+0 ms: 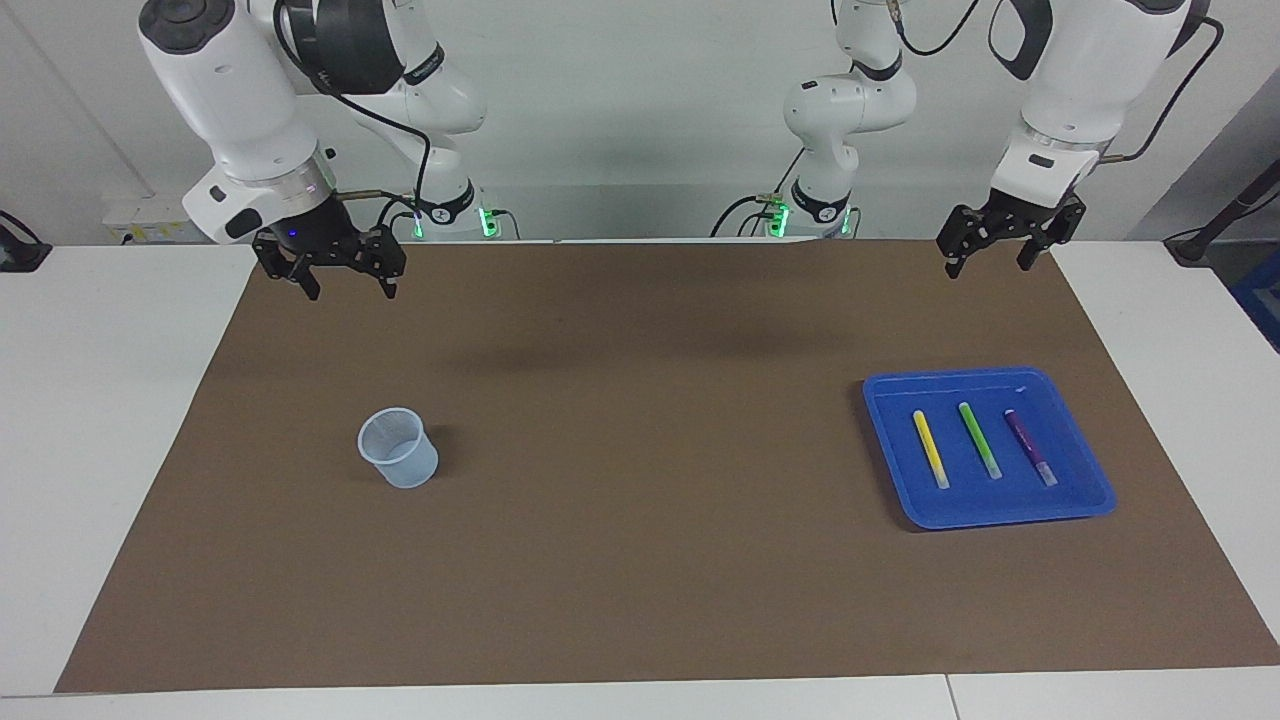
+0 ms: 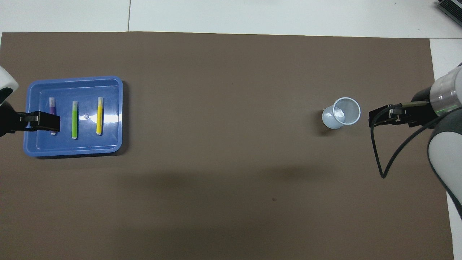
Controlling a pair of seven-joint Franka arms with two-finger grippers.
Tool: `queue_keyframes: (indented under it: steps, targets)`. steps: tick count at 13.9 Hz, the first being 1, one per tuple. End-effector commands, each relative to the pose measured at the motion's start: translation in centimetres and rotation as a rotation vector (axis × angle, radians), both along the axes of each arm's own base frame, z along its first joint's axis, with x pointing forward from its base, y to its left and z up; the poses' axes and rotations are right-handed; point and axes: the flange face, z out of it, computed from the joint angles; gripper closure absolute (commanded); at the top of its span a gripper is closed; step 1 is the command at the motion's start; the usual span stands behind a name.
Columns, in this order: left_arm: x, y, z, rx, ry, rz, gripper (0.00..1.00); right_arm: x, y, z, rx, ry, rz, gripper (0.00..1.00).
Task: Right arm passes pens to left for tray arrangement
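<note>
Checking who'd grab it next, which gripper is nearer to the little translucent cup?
Right. The right gripper hangs above the mat at the cup's end; the left gripper is up at the blue tray's end.

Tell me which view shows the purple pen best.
The facing view: the purple pen lies fully visible in the blue tray, beside the green pen. In the overhead view the raised left tool covers its middle, leaving only the ends showing.

Bright, even light falls from above, and both views are sharp. Soft, broad shadows lie on the brown paper mat (image 1: 640, 470). White glare spots the shallow bright blue plastic tray (image 2: 108, 144) floor in the overhead view.
</note>
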Motion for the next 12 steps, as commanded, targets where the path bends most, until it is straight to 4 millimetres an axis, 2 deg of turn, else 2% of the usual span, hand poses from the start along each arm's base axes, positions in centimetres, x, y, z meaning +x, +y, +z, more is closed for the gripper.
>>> queue_keyframes:
  steps: [1,4,7,12]
  targets:
    - [-0.4,0.2,0.1,-0.008,0.006,0.01,0.0,-0.7,-0.3,0.1,0.001,0.005,0.018,0.0]
    - [-0.4,0.2,0.1,-0.008,0.006,0.01,0.0,-0.7,-0.2,0.2,0.004,0.002,0.022,0.0]
    - [-0.4,0.2,0.1,-0.008,0.006,0.01,0.0,-1.4,0.2,1.2,0.008,-0.01,0.042,0.0]
    - [-0.4,0.2,0.1,-0.008,0.006,0.01,0.0,-1.7,0.6,0.8,0.008,-0.008,0.046,0.0]
